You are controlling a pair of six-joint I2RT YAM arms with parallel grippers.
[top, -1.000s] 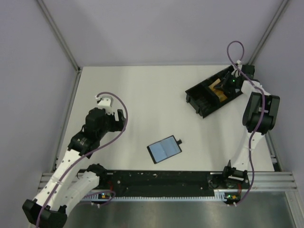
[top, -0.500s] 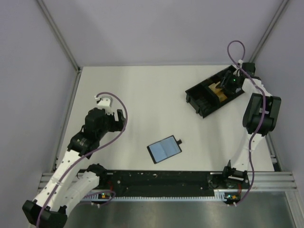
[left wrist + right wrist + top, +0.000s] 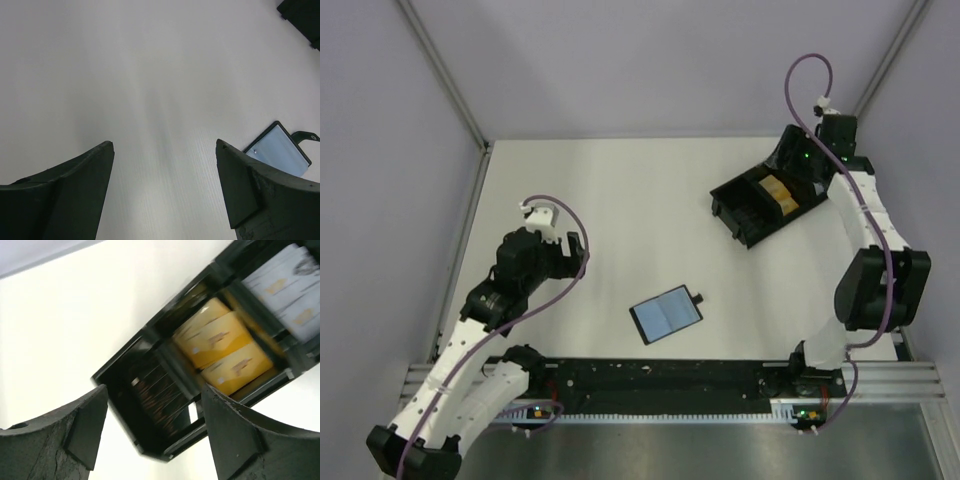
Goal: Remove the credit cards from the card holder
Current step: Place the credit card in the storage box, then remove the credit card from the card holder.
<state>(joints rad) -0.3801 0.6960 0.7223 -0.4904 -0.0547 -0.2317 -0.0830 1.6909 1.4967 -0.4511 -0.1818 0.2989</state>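
Observation:
The card holder [image 3: 666, 314] lies open and flat on the table, its blue-grey inside facing up and a small black tab on its right edge. It also shows at the right of the left wrist view [image 3: 277, 150]. Orange-yellow credit cards [image 3: 778, 192] lie in a compartment of the black tray [image 3: 725, 198]; the right wrist view shows them overlapping [image 3: 222, 347]. My right gripper [image 3: 796, 165] hangs open above the tray with nothing between its fingers [image 3: 155, 390]. My left gripper [image 3: 576, 250] is open over bare table, left of the holder [image 3: 165, 145].
In the right wrist view the tray [image 3: 120, 390] also holds white cards [image 3: 292, 290] and a stack of dark brown cards [image 3: 165, 395]. Purple walls close in the table at the back and both sides. A black rail [image 3: 660, 378] runs along the near edge.
My right gripper has gone from shut to open and has pulled back up from the tray, with the orange-yellow cards lying in it. The left arm has barely moved.

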